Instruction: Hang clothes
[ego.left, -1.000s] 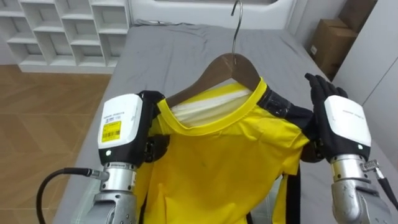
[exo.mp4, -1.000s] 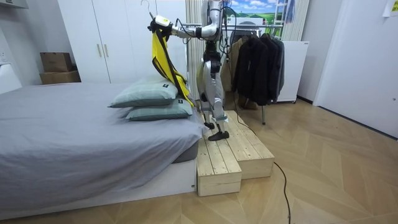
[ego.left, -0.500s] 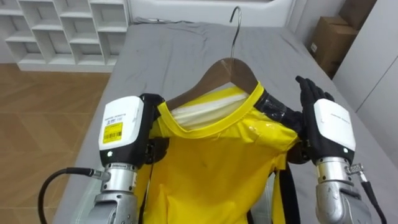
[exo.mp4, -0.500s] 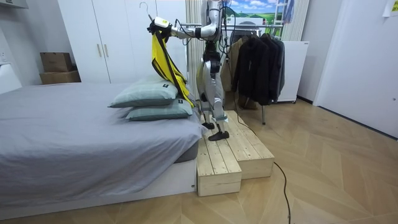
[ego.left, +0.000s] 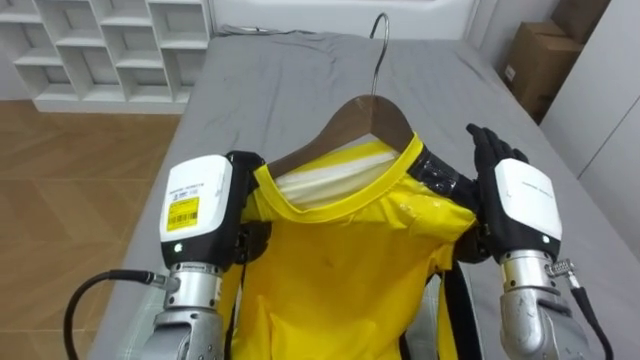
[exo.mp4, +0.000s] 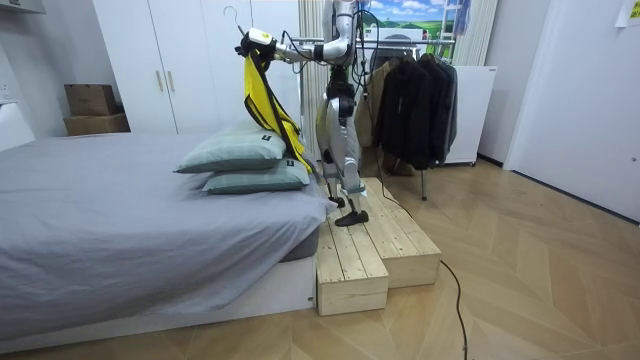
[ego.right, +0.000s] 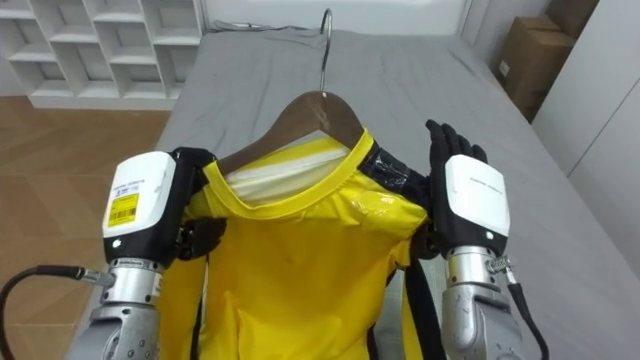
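Note:
A yellow shirt (ego.left: 340, 270) with black trim hangs on a wooden hanger (ego.left: 355, 115), held up in front of me over the bed. The hanger's metal hook (ego.left: 380, 30) points upward and is free. My left hand (ego.left: 197, 205) is at the shirt's left shoulder, its fingers curled round the cloth and the hanger's end. With straight fingers pointing up, my right hand (ego.left: 522, 200) lies flat against the shirt's right shoulder. In the room view I stand on a wooden platform (exo.mp4: 370, 250) beside the bed, both arms raised with the shirt (exo.mp4: 262, 90).
A grey bed (ego.left: 300, 70) lies below the shirt, with two pillows (exo.mp4: 240, 155) at its end. White shelves (ego.left: 100, 45) stand at the far left, a cardboard box (ego.left: 535, 65) at the far right. A rack of dark clothes (exo.mp4: 412, 95) stands behind me.
My right hand has moved inward to the left and now presses against the shirt's right shoulder, bunching the sleeve. The left hand and the hanger have stayed in place.

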